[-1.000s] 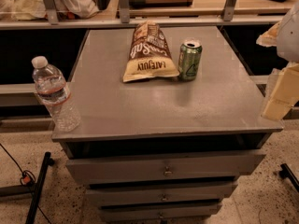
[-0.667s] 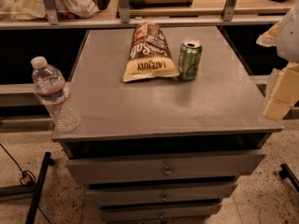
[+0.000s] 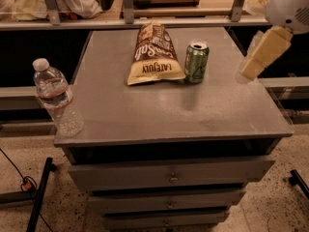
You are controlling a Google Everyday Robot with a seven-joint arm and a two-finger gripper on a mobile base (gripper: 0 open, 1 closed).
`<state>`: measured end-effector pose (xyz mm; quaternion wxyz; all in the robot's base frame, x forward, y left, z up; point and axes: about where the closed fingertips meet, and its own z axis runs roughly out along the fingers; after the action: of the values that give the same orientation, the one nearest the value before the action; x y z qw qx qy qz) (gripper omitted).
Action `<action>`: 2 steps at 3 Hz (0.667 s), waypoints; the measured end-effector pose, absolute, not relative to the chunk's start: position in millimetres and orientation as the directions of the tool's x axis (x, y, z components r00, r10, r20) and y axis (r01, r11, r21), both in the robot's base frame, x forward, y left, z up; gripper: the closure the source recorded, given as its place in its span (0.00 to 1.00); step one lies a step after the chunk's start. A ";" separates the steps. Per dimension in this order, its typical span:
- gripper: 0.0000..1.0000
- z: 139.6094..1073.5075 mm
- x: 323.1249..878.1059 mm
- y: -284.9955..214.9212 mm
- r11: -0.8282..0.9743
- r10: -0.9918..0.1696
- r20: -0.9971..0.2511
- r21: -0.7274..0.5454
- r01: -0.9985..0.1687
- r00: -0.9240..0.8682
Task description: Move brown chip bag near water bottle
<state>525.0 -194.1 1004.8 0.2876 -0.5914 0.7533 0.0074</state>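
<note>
The brown chip bag lies flat at the back middle of the grey cabinet top, its cream "LATE JULY" end towards the front. The water bottle stands upright at the front left corner, well apart from the bag. My gripper hangs above the right edge of the cabinet top, to the right of the bag and holding nothing that shows.
A green soda can stands upright right beside the bag's right side. A shelf with bags and a box runs behind the cabinet. Drawers face the front. A black stand leg is on the floor at the left.
My gripper has moved up and to the left, closer over the cabinet's right edge. The bag, can and bottle have not moved.
</note>
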 end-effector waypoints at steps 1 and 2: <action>0.00 1028.9 588.0 -168.0 0.346 -0.823 -0.557 -0.332 -0.878 -0.113; 0.00 1043.9 641.2 -126.7 0.373 -0.780 -0.619 -0.336 -0.865 -0.095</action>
<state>641.2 -126.7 1043.9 0.3766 -0.5572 0.7379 0.0567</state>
